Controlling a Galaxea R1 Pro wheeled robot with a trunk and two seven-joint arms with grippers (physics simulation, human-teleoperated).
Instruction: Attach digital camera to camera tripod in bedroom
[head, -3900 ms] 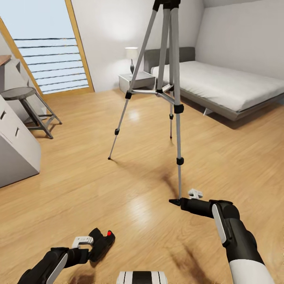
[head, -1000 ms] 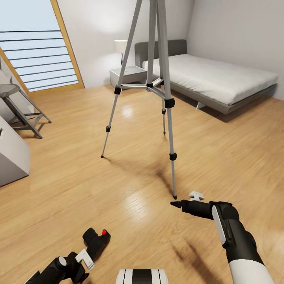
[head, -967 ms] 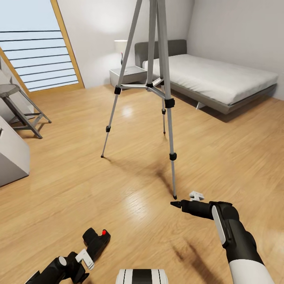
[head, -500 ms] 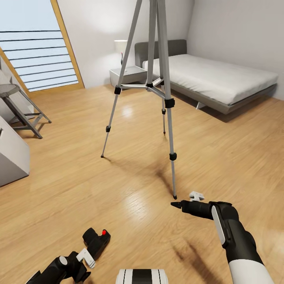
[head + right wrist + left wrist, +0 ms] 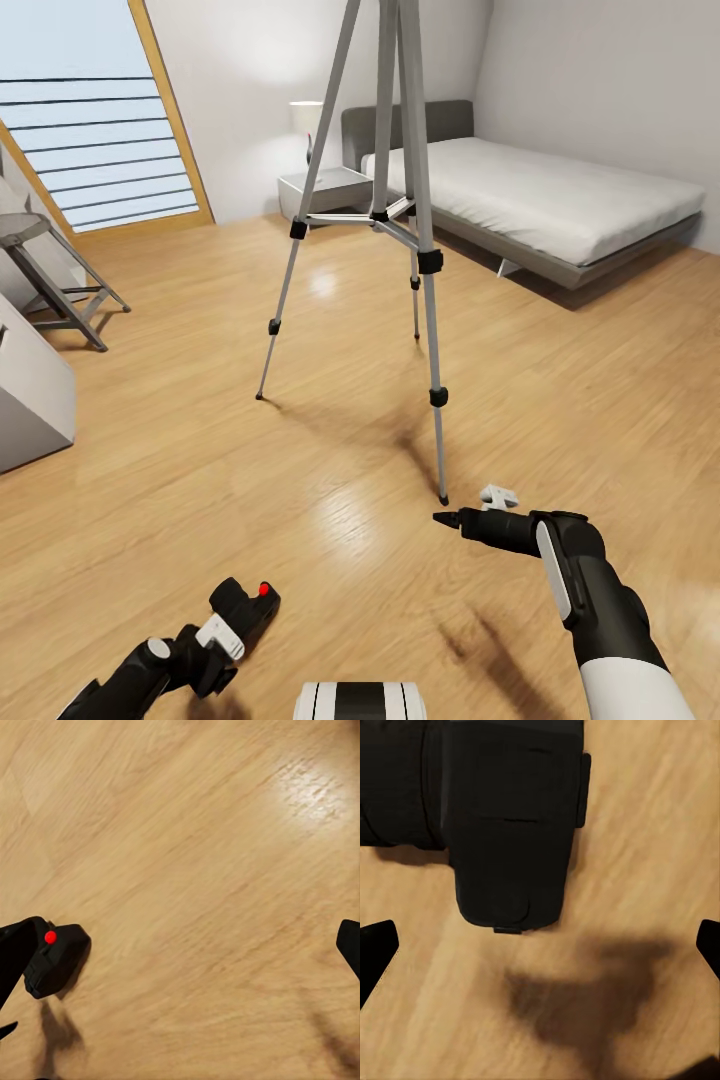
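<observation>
The digital camera [image 5: 247,603], a small black box with a red button on top, lies on the wood floor at the lower left. Just in front of it, my left gripper [image 5: 227,641] is open. In the left wrist view the camera [image 5: 510,817] sits beyond the spread fingertips [image 5: 376,945], not between them. The camera tripod [image 5: 385,215] stands mid-room on silver legs, its head cut off by the top of the head view. My right gripper [image 5: 468,505] is open beside the tripod's nearest foot [image 5: 442,498]. The right wrist view shows the camera [image 5: 57,961] on the floor.
A grey bed [image 5: 540,195] stands at the back right, with a nightstand [image 5: 325,185] and lamp [image 5: 308,115] beside it. A grey stool [image 5: 55,275] and a grey cabinet [image 5: 30,395] stand at the left, under a tall wood-framed window [image 5: 110,140].
The whole view has shifted since the oldest frame. My left wrist has turned in front of the camera, then edged slightly toward it over the last second. The right arm has stayed still.
</observation>
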